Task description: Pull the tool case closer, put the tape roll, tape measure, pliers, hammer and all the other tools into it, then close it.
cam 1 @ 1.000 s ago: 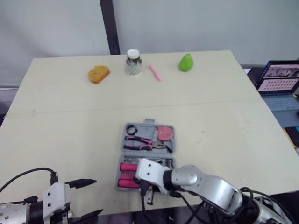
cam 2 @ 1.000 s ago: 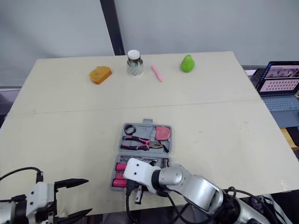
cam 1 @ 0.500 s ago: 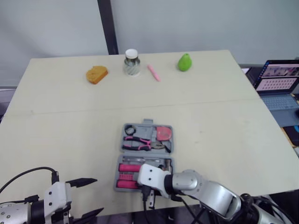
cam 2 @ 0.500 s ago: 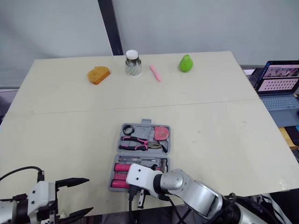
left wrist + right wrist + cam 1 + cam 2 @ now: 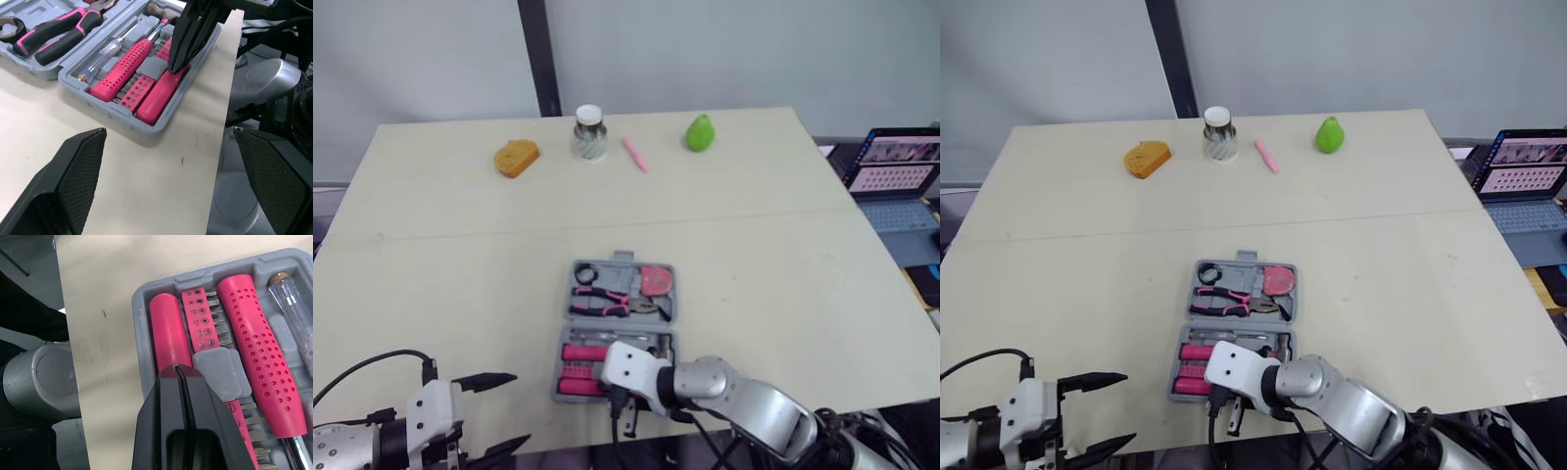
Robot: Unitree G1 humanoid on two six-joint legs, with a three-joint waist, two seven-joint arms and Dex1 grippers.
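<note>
Your right hand [image 5: 178,372] has its two fingers pressed together into one narrow tip, and it pinches nothing. This tip touches the smooth pink handle [image 5: 168,333] in the near half of the case. I think it is held so in order to push that tool down into its slot, because a closed tip fits between the moulded ribs.

Your left hand [image 5: 521,409] is spread wide and empty. It hovers over the near left edge of the counter [image 5: 460,255], well apart from the case, probably waiting to help with the lid.

On the counter, the tool case [image 5: 146,131] lies open and flat, close to the near edge, so the pulling step looks done. Its far half holds the pliers [image 5: 602,299], the tape measure [image 5: 658,281] and the tape roll [image 5: 588,273]. Its near half holds the dotted pink screwdriver handle [image 5: 254,347] and the bit strip [image 5: 203,318]. I cannot tell where the hammer sits.

No loose tool lies beside the case, so to my judgement only the closing remains. Make sure that every handle sits flush first, otherwise the lid may not latch.
</note>
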